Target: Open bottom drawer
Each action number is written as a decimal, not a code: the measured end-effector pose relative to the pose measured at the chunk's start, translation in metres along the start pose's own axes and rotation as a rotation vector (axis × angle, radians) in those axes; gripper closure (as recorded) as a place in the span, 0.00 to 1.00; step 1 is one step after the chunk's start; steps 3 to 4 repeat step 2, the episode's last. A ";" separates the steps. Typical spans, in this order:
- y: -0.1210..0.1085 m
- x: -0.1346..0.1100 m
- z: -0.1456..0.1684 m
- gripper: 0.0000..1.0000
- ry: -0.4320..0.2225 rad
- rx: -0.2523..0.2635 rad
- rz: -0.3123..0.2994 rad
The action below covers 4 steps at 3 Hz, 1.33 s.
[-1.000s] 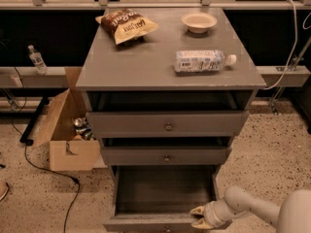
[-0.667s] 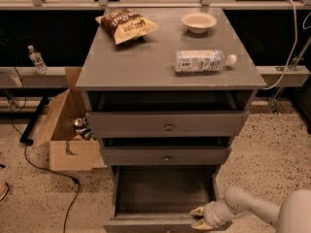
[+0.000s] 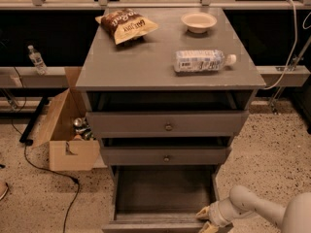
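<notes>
The grey cabinet (image 3: pixel 165 72) has three drawers. The bottom drawer (image 3: pixel 163 191) is pulled far out, and its deep grey box looks empty. Its front runs along the lower edge of the view and its knob is out of view. The middle drawer (image 3: pixel 165 155) and the top drawer (image 3: pixel 167 123) each show a small round knob and stand slightly out. My gripper (image 3: pixel 206 219) is at the bottom drawer's front right corner, on the end of a white arm that comes in from the lower right.
On the cabinet top lie a snack bag (image 3: pixel 127 24), a small bowl (image 3: pixel 198 21) and a plastic bottle (image 3: pixel 203 60) on its side. An open cardboard box (image 3: pixel 68 130) stands on the floor at the left, with a black cable (image 3: pixel 46 169) beside it.
</notes>
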State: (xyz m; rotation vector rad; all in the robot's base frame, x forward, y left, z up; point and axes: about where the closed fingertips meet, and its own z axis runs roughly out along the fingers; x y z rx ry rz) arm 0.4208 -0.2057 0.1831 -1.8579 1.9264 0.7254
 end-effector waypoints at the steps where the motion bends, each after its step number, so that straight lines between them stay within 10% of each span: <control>1: 0.005 0.014 -0.043 0.00 0.013 0.054 0.027; 2: 0.019 0.023 -0.109 0.00 0.042 0.167 0.043; 4: 0.019 0.023 -0.109 0.00 0.042 0.167 0.043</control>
